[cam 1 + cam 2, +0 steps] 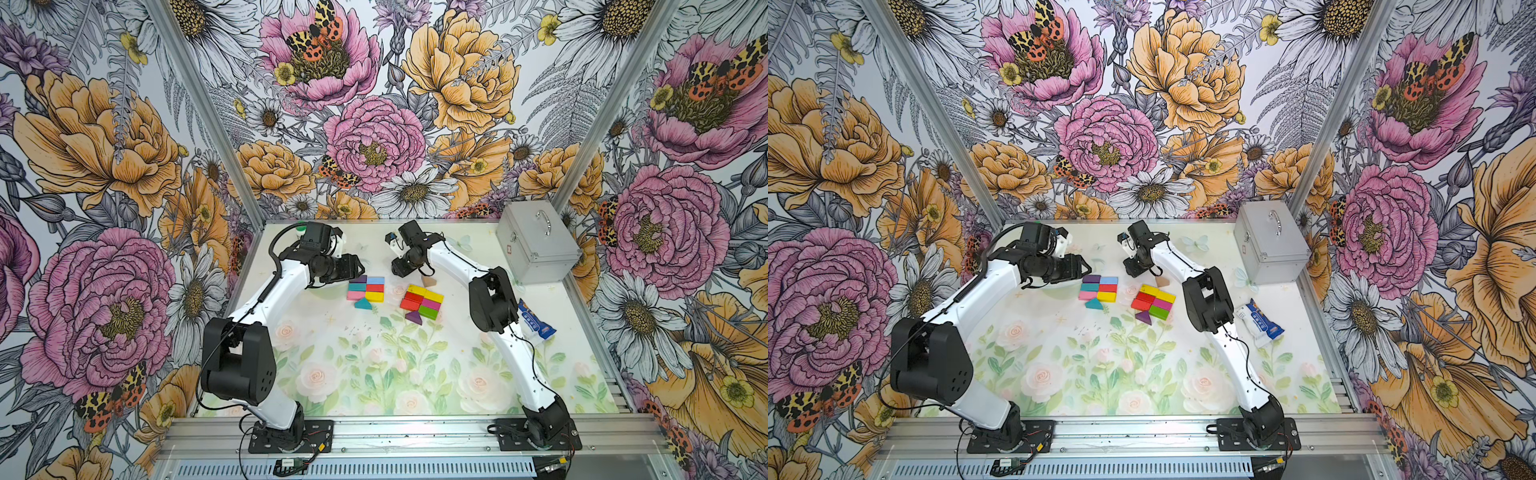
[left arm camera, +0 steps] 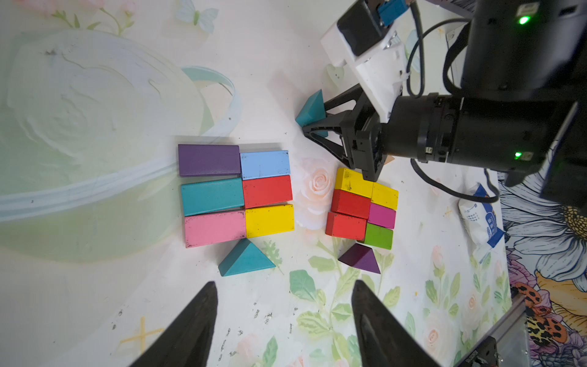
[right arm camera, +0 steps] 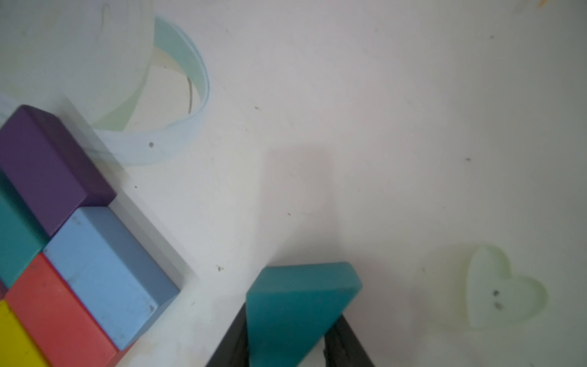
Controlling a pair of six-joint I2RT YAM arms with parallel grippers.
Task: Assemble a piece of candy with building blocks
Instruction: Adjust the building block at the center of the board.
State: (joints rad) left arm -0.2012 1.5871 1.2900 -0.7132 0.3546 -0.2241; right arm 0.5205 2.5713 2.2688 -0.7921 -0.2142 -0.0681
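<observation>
Between the black fingers of the right gripper, which is pinching it on both sides, a teal wooden triangle block is sitting just off the purple-and-light-blue end of a six-brick painted rectangle. Beside that rectangle, a second brick cluster is lying apart. The left gripper is hovering half open, empty.

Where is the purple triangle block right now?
In both top views the purple triangle lies on the table, on the robot's right side, just beside the green brick at the near edge of the right-hand block cluster.
</observation>
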